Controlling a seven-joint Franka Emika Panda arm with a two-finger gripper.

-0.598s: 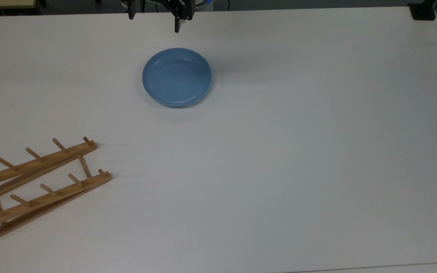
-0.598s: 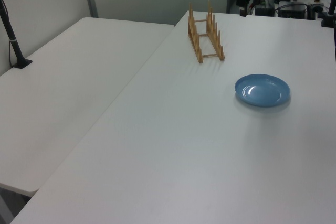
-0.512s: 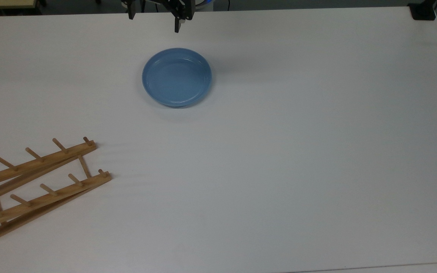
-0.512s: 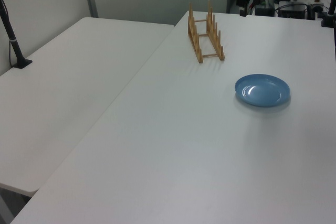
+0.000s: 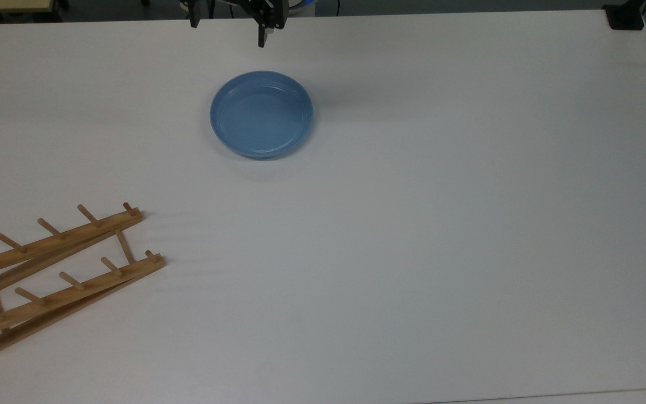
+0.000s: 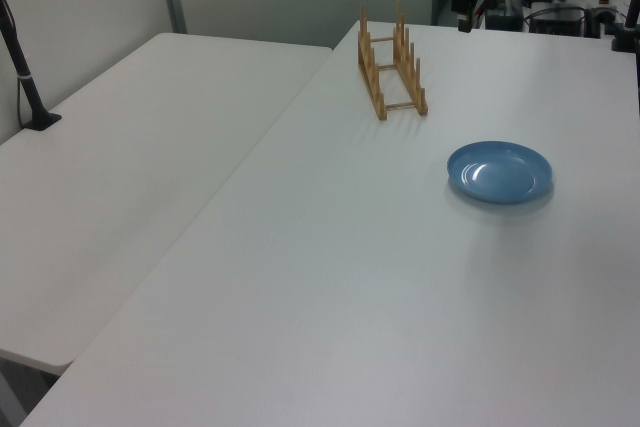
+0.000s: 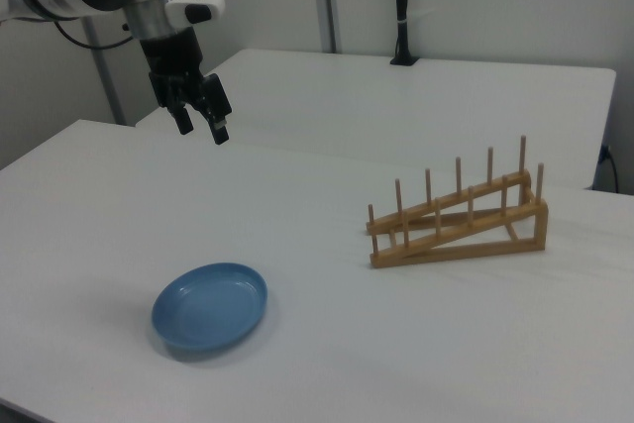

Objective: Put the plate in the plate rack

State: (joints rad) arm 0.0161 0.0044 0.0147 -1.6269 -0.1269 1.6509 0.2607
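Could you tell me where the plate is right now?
The plate lies flat on the white table, upper centre in the top view, just below the gripper and well apart from the plate rack.

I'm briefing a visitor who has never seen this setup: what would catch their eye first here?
The light-blue plate stands out most, lying flat and alone on the white table. Next comes the wooden plate rack, standing empty and well apart from the plate, at the top view's lower left. The arm's dark tool hangs open in the air above the table, away from both.
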